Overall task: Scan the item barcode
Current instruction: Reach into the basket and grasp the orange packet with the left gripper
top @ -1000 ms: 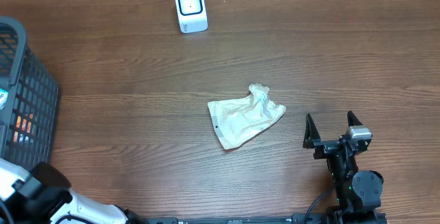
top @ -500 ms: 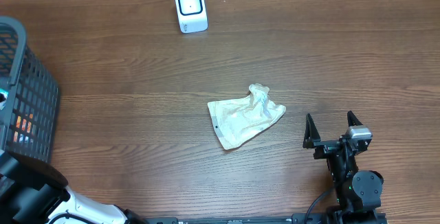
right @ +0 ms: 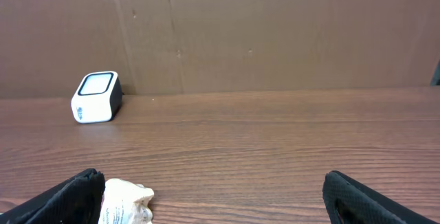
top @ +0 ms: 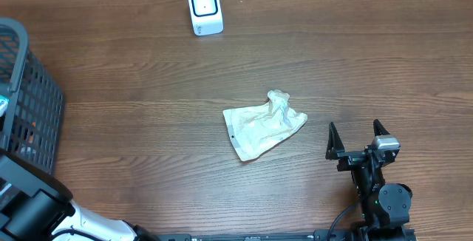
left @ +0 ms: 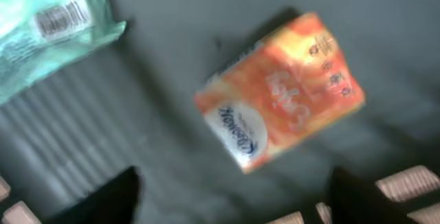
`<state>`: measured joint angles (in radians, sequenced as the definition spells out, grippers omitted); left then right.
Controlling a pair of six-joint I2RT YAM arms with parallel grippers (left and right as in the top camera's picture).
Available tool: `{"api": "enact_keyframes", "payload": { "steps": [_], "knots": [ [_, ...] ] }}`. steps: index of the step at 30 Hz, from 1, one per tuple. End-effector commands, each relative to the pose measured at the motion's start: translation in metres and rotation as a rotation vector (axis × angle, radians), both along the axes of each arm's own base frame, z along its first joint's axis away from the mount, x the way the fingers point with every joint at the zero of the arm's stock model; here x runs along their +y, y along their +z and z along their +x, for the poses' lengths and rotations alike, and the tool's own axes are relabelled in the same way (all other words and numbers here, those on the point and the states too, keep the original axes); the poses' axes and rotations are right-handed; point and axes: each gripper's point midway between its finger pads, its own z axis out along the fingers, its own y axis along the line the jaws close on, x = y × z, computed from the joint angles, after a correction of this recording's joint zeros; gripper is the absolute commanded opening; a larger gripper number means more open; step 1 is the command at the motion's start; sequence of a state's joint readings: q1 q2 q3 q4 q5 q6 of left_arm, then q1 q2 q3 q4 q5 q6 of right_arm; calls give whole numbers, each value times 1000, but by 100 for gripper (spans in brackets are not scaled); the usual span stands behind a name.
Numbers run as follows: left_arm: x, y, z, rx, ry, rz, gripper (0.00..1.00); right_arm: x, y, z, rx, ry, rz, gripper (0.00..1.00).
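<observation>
In the left wrist view an orange packet (left: 282,90) lies tilted on the dark floor of the basket. A teal packet (left: 48,31) with a barcode label showing lies at the upper left. My left gripper (left: 234,186) hangs open well above the floor, its dark fingers (left: 113,196) apart below the orange packet and touching nothing. The white scanner (top: 205,8) stands at the far edge of the table and also shows in the right wrist view as the scanner (right: 97,97). My right gripper (top: 355,127) rests open and empty at the near right.
The black mesh basket (top: 29,100) stands at the table's left edge, with my left arm (top: 33,208) reaching over its near side. A crumpled white bag (top: 264,125) lies mid-table, left of the right gripper. A brown wall (right: 275,31) backs the table.
My left arm has come down a good way at the bottom left corner, over the basket's near side. The right arm, white bag and scanner have not moved.
</observation>
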<state>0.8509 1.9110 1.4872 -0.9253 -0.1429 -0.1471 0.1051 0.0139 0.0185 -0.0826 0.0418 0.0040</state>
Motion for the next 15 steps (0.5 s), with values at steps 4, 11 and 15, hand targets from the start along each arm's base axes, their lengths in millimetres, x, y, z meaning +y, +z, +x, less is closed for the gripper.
{"api": "enact_keyframes", "payload": {
  "steps": [4,11,15],
  "knots": [
    [2,-21,8,12,-192,48,80,-2,-2,0,-1,-11,-2,100],
    [-3,-29,28,-77,-286,42,70,-2,-2,0,-1,-12,-2,100],
    [-2,-29,28,-75,-290,47,66,-2,-2,0,-1,-11,-2,100]
  ]
}}
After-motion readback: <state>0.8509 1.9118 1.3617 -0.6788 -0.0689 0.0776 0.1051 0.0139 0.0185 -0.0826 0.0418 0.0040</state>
